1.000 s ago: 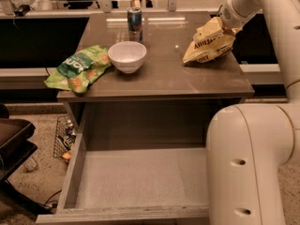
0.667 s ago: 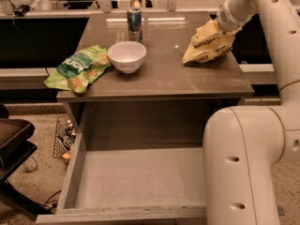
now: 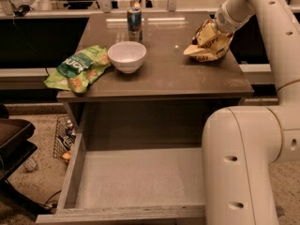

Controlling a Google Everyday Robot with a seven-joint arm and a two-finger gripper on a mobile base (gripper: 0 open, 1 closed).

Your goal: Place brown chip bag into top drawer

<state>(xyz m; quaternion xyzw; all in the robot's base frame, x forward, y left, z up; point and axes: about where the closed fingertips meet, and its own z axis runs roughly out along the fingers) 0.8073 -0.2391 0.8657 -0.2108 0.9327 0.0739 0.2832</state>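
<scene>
The brown chip bag (image 3: 208,43) sits crumpled and propped up at the right rear of the grey tabletop (image 3: 164,74). My gripper (image 3: 216,31) comes down from the upper right and is closing on the bag's top, with its tips buried in the folds. The bag's lower left corner rests on or just above the tabletop. The top drawer (image 3: 140,177) is pulled fully out below the tabletop, towards the camera, and its pale bottom is bare. My white arm (image 3: 243,163) fills the right foreground and hides the drawer's right side.
A white bowl (image 3: 127,56) stands mid-left on the tabletop. A green chip bag (image 3: 77,68) hangs over the left edge. A drink can (image 3: 134,18) stands at the back. A wire basket (image 3: 63,139) lies on the floor left of the drawer.
The arm and the bag have shifted slightly down and left. The bag looks a little more bunched at its top. Nothing else has moved.
</scene>
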